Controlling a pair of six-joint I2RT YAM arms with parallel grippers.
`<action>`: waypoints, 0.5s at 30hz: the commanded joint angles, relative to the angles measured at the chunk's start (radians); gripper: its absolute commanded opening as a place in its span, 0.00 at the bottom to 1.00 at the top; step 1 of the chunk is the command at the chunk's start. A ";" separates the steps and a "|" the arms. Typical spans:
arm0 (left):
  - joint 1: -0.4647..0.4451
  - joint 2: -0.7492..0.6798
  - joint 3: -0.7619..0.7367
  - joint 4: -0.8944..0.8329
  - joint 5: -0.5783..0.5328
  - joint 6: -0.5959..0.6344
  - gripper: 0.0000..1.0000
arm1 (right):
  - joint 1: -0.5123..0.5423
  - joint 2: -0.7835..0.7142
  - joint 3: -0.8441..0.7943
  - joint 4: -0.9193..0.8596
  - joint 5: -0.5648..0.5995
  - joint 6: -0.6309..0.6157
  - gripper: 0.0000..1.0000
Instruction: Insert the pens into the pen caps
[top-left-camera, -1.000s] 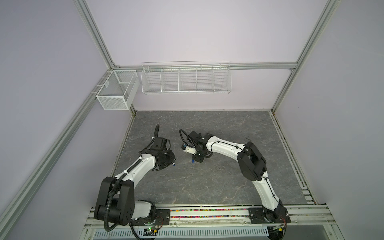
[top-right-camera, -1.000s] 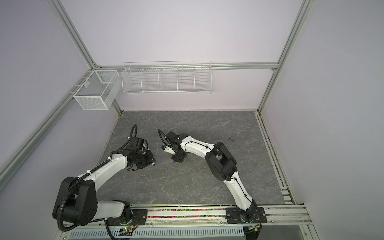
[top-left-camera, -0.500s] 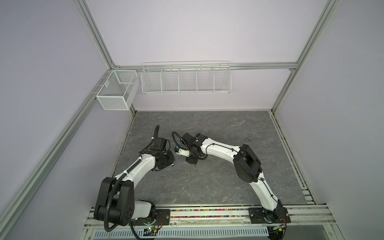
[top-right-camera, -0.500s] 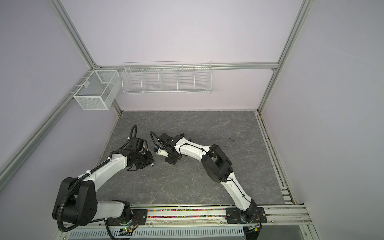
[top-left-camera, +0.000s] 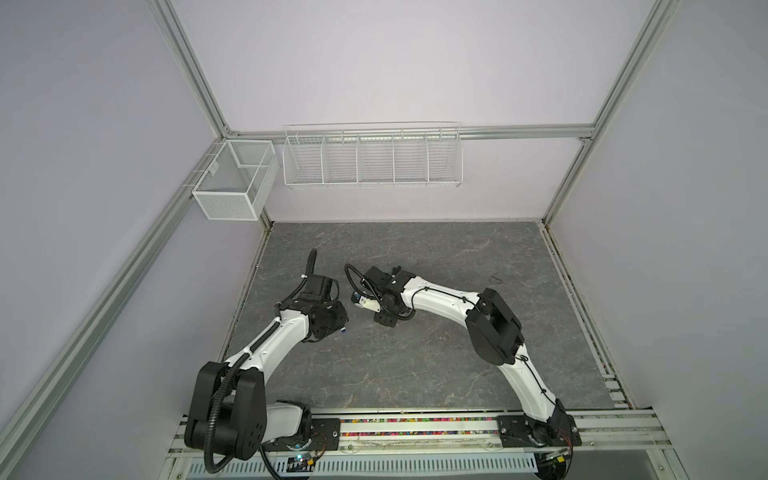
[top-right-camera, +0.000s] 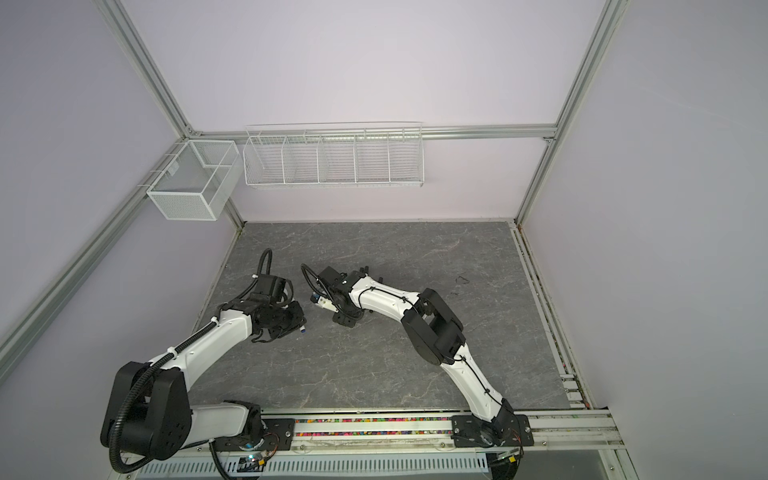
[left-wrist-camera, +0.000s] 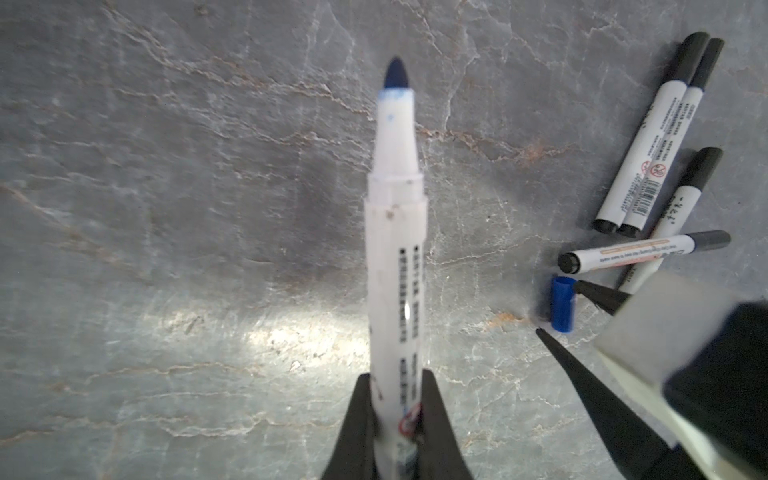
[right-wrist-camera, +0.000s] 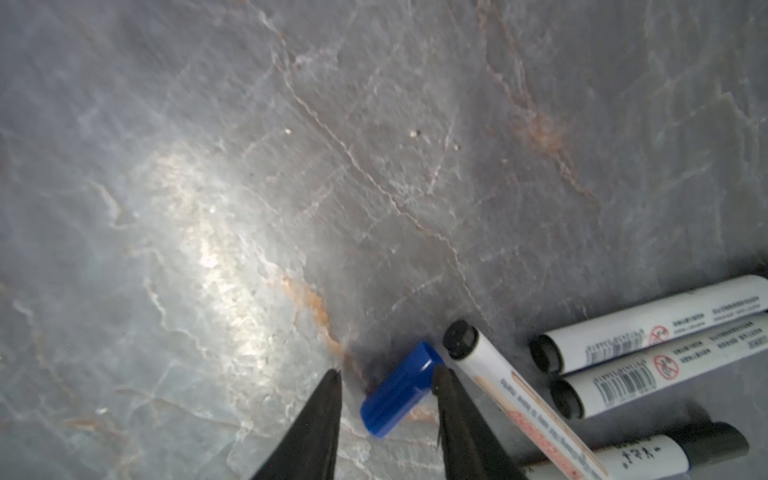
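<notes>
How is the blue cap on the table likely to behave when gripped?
Lying on its side, the cylindrical blue cap may roll if nudged. It looks stiff and light, so the pointed right end effector may squeeze it out.

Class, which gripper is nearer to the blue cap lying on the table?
Right. The right gripper straddles the blue cap with open fingers; the left gripper, clamped on the blue-tipped pen, sits off to one side of it.
</notes>
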 joint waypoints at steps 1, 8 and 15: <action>0.007 0.005 -0.011 -0.001 -0.006 0.007 0.00 | -0.002 -0.024 -0.053 -0.004 0.026 0.007 0.42; 0.007 0.024 -0.011 0.020 0.007 0.000 0.00 | -0.027 -0.062 -0.074 0.009 0.024 0.037 0.42; 0.006 0.045 -0.011 0.048 0.020 -0.012 0.00 | -0.063 -0.118 -0.094 0.066 -0.042 0.067 0.42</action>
